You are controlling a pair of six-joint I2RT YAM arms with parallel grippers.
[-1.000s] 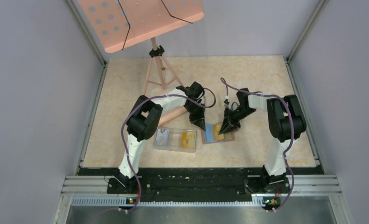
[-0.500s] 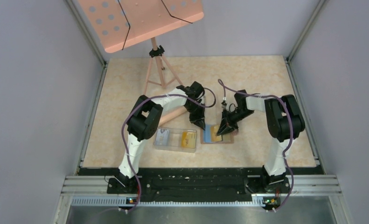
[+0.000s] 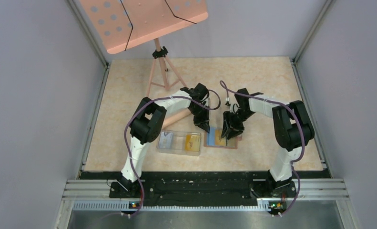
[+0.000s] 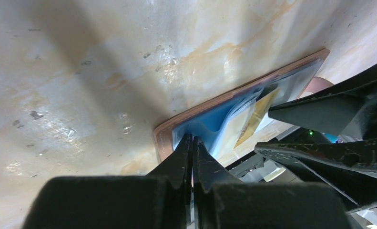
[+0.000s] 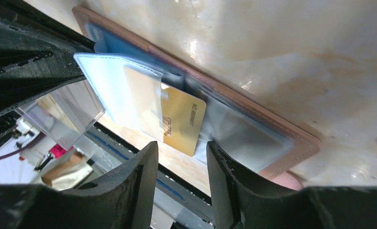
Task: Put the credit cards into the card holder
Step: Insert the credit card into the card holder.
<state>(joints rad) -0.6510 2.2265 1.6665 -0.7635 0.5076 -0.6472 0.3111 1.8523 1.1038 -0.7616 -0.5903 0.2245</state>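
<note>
- left gripper [image 4: 192, 141] pressed together, tips at a corner of the brown card holder [image 4: 163, 136]
- right gripper [image 5: 180, 153] spread, close by the yellow credit card [image 5: 182, 121]
- that card is half inside a clear sleeve (rest sticks out)
- two other credit cards [image 3: 165, 139] in clear tray [image 3: 179, 152], left of holder on the table [image 3: 124, 95]

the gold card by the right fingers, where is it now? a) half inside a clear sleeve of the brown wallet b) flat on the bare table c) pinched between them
a: the gold card sits partway in a clear sleeve of the brown wallet, the right fingers apart, not clamping it.
</note>
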